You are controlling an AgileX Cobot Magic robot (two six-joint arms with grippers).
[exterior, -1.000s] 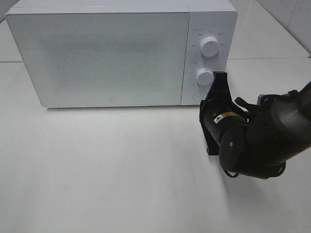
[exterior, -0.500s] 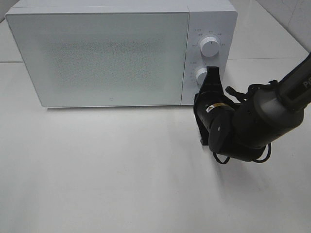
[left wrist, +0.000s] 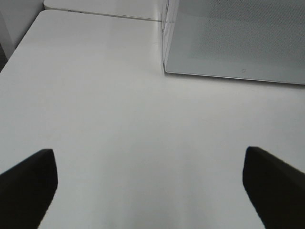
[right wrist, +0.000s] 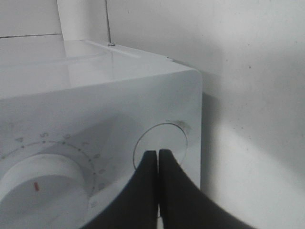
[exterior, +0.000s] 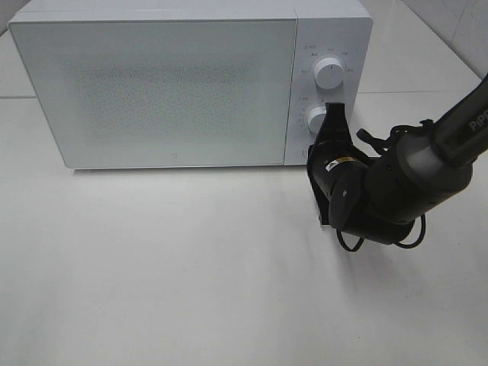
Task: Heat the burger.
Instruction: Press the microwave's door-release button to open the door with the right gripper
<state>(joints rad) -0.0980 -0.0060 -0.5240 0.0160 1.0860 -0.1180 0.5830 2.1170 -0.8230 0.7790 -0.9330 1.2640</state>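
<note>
The burger is out of view; the white microwave (exterior: 152,84) stands with its door closed. My right gripper (exterior: 312,156) is shut with nothing in it. It sits against the lower right corner of the microwave's control panel. In the right wrist view its closed tips (right wrist: 158,153) touch the round button (right wrist: 164,138) beside the lower dial (right wrist: 43,183). My left gripper (left wrist: 151,191) is open over bare table, with one dark finger (left wrist: 28,186) at each side of the left wrist view. It holds nothing and is outside the exterior high view.
The control panel carries an upper knob (exterior: 329,72) and a lower knob (exterior: 316,118) just above my right gripper. The white table (exterior: 168,267) stretches in front of the microwave. The microwave's front corner (left wrist: 167,71) shows ahead of the left gripper.
My right arm has moved a little towards the microwave, bringing the shut gripper from close by the panel to the button below the lower knob. The door has stayed closed.
</note>
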